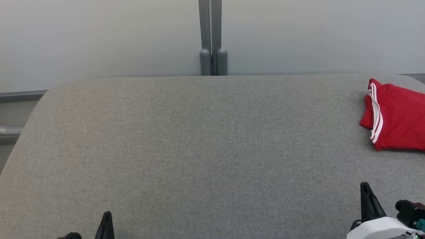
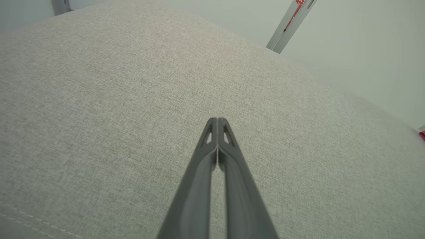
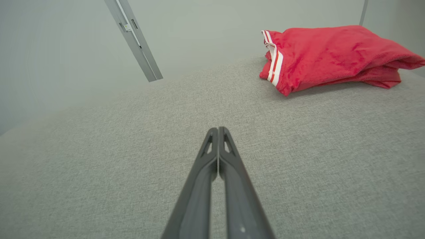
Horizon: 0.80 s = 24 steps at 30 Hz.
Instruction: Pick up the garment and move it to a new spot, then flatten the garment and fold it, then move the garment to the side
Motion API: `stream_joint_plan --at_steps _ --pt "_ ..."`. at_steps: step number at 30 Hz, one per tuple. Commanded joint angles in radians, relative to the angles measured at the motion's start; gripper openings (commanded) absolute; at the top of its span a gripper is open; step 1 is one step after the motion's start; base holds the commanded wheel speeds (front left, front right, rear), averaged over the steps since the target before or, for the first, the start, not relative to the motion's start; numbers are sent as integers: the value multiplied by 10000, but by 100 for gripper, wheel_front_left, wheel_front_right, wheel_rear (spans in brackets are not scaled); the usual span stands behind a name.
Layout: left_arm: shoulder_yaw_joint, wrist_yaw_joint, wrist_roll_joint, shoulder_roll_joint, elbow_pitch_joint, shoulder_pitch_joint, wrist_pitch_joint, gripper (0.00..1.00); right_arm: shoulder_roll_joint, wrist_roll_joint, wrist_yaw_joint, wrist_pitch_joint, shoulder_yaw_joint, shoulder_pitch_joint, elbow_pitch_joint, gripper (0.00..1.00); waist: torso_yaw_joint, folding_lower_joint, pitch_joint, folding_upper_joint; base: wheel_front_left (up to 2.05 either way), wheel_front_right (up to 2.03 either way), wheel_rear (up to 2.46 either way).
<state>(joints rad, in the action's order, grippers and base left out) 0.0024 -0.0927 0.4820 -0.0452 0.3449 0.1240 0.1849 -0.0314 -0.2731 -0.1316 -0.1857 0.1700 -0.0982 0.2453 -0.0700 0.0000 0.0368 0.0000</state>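
Right, in the head view the garment (image 1: 396,118) sits at the right edge of the frame, in the upper half, on the grey fabric surface (image 1: 199,149), and the frame edge cuts it off. Its white-striped hem faces frame-left and runs top to bottom. My left gripper (image 1: 107,217) pokes up at the bottom left and my right gripper (image 1: 365,189) at the bottom right, each a single dark point, well apart from the garment. In the left wrist view the two fingers meet at their tips, pressed together with nothing between them, over the grey fabric; a red sliver shows at the right edge. In the right wrist view the fingers are likewise closed and empty, clear of the cloth. There the garment lies at the upper right, its long axis across the frame and its striped end pointing left. It's bright red, folded into a soft stack of layers, with white bands along the hem.
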Motion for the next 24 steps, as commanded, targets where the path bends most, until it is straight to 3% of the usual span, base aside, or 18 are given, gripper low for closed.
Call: stream_joint_plan --at_steps 1,24 --pt "96 -46 433 -23 -206 -345 -82 0 -75 -516 2 82 -34 290 -168 0 10 0 -6 0 0 0 0" --pt "411 -150 3740 -38 -468 -976 -959 0 -119 -4426 5 959 -207 848 -147 0 153 0 -88 0 0 0 0"
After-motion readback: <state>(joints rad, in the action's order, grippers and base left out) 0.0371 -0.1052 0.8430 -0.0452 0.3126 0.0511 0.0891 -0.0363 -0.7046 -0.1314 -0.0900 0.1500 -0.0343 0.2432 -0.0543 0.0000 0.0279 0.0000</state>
